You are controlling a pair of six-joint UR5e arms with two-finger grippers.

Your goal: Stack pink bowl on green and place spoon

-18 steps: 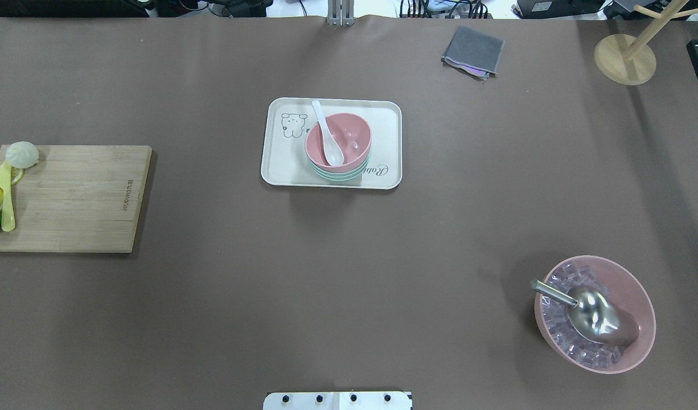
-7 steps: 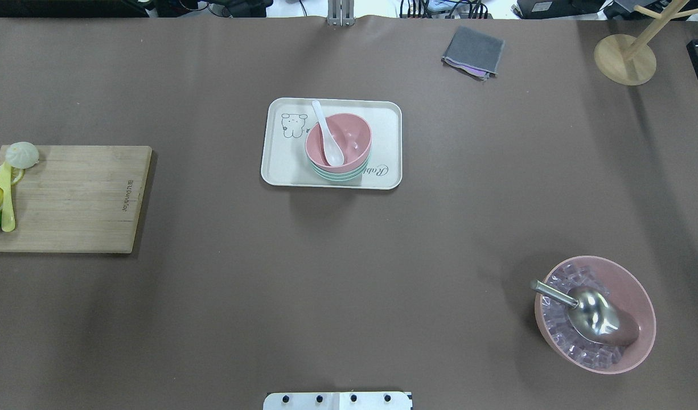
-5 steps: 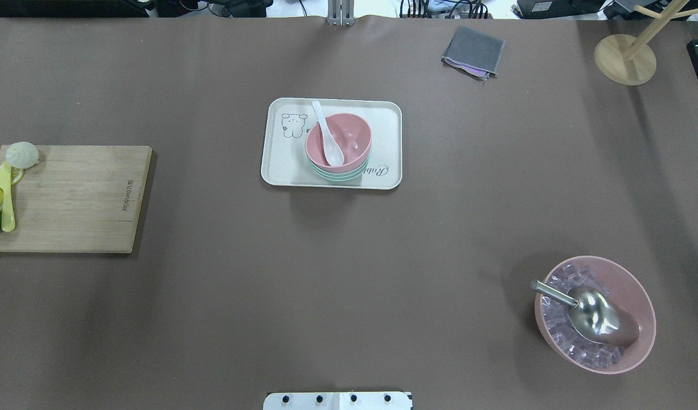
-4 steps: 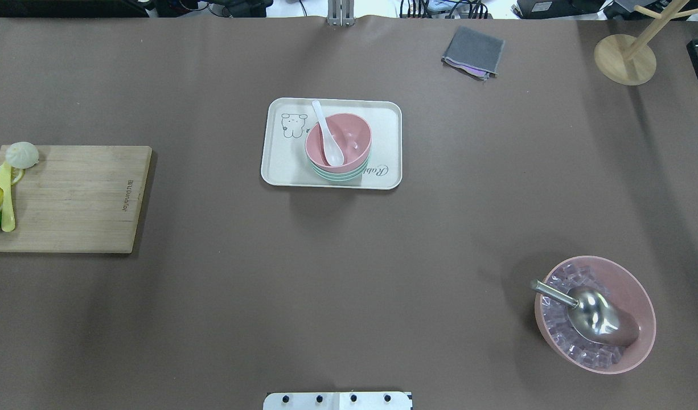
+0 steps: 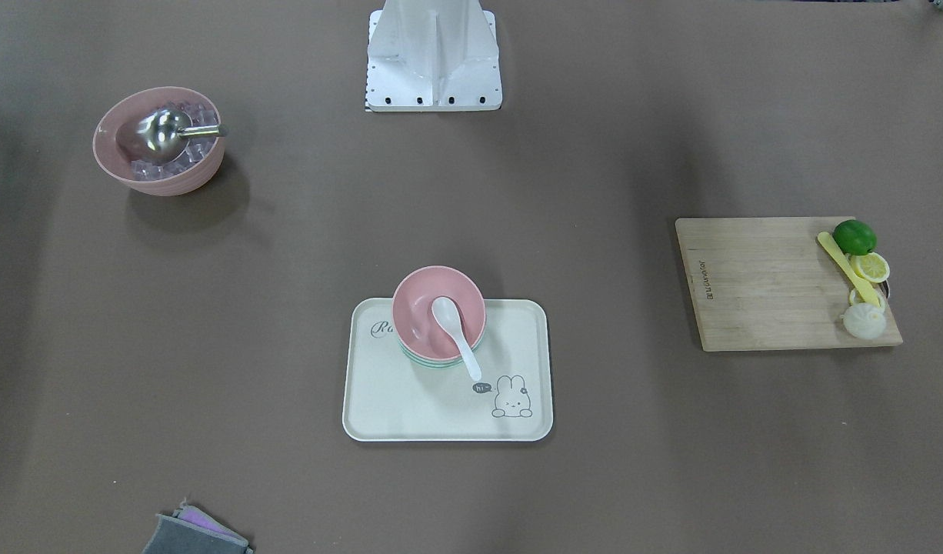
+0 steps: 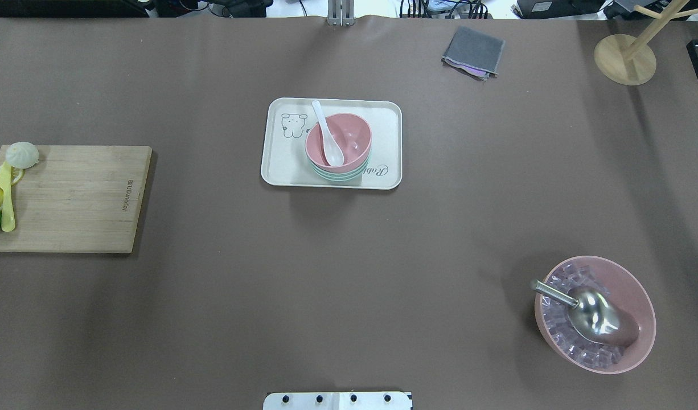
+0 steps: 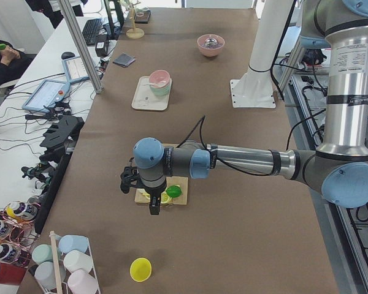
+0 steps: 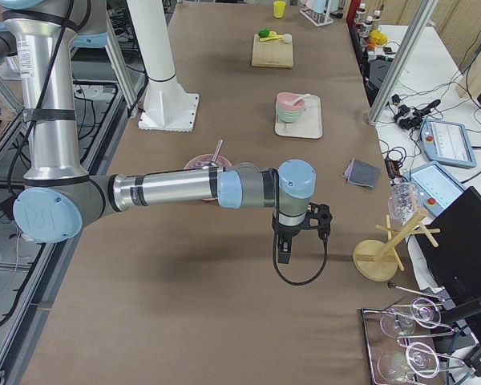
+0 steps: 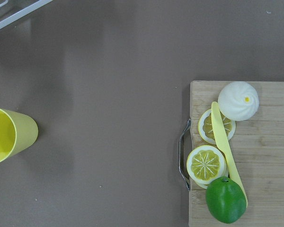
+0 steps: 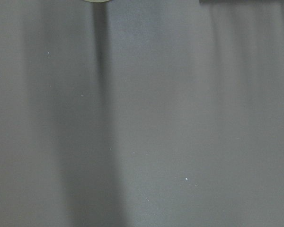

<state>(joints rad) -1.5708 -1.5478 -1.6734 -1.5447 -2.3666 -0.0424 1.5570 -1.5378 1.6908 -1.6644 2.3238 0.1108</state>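
The pink bowl (image 6: pixel 352 142) sits nested in the green bowl (image 6: pixel 340 174) on a cream tray (image 6: pixel 280 168) at mid-table; both also show in the front view, pink bowl (image 5: pixel 421 304) and tray (image 5: pixel 410 408). A white spoon (image 6: pixel 328 136) lies in the pink bowl, its handle over the far-left rim. My left gripper (image 7: pixel 153 208) hangs over the cutting board's end, far from the tray. My right gripper (image 8: pixel 284 255) hangs over bare table at the opposite end. They show only in the side views, so I cannot tell if they are open or shut.
A wooden cutting board (image 6: pixel 76 199) at the left carries a lime (image 9: pixel 226 199), lemon slices, a yellow knife and a bun. A large pink bowl (image 6: pixel 633 285) of ice holds a metal scoop. A grey cloth (image 6: pixel 473 51), a wooden stand (image 6: pixel 625 57) and a yellow cup (image 9: pixel 9 135) stand near the edges.
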